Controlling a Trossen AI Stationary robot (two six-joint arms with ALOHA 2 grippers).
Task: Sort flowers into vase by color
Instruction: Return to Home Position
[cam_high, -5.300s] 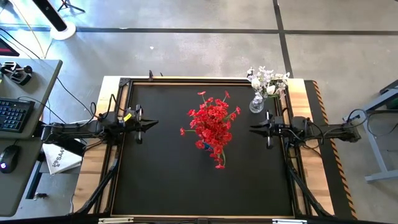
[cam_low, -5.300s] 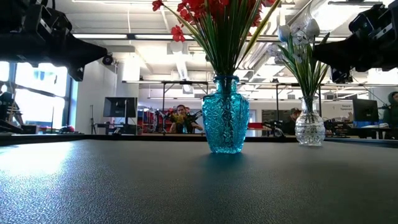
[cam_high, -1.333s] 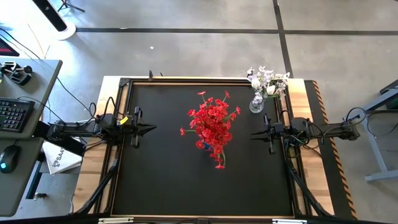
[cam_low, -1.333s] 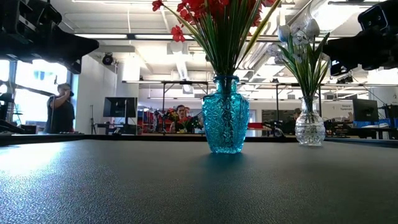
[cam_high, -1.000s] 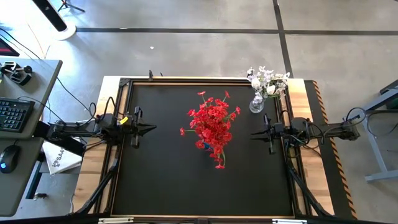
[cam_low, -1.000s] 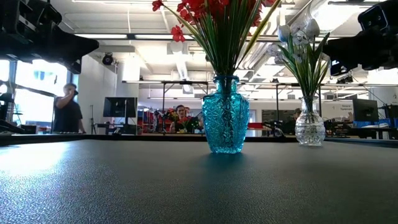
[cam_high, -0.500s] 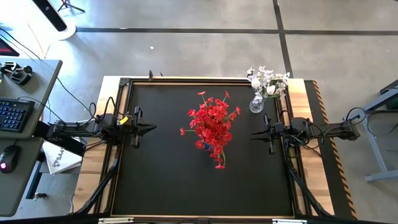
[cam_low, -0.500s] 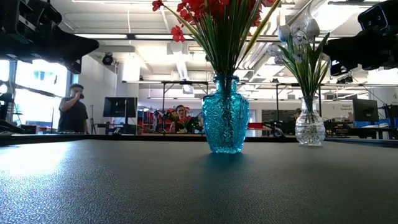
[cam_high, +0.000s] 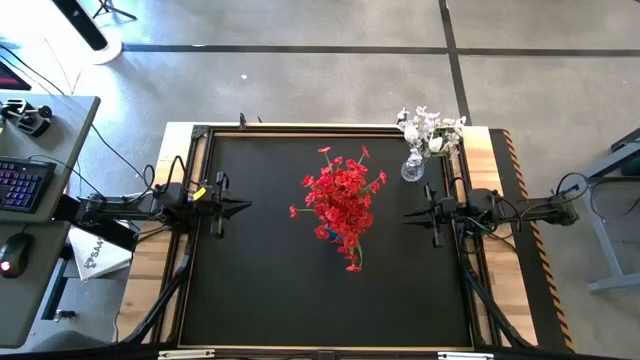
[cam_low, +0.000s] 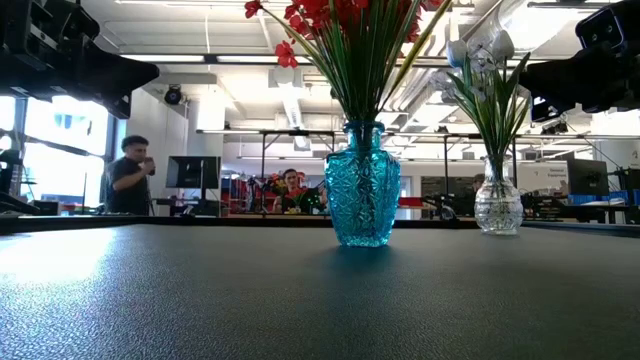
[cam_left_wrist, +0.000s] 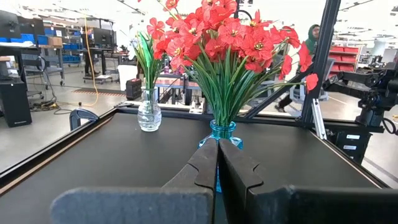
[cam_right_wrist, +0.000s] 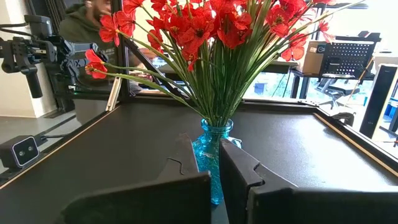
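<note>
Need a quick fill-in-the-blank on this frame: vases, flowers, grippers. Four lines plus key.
1. The blue vase in the middle of the table holds only ____ flowers.
2. The white flowers stand in the clear glass vase, on the ____ arm's side of the table.
3. The left gripper, at the table's left edge, has its fingers ____.
4. The right gripper, at the right edge, holds ____.

Missing words: red; right; shut; nothing.
</note>
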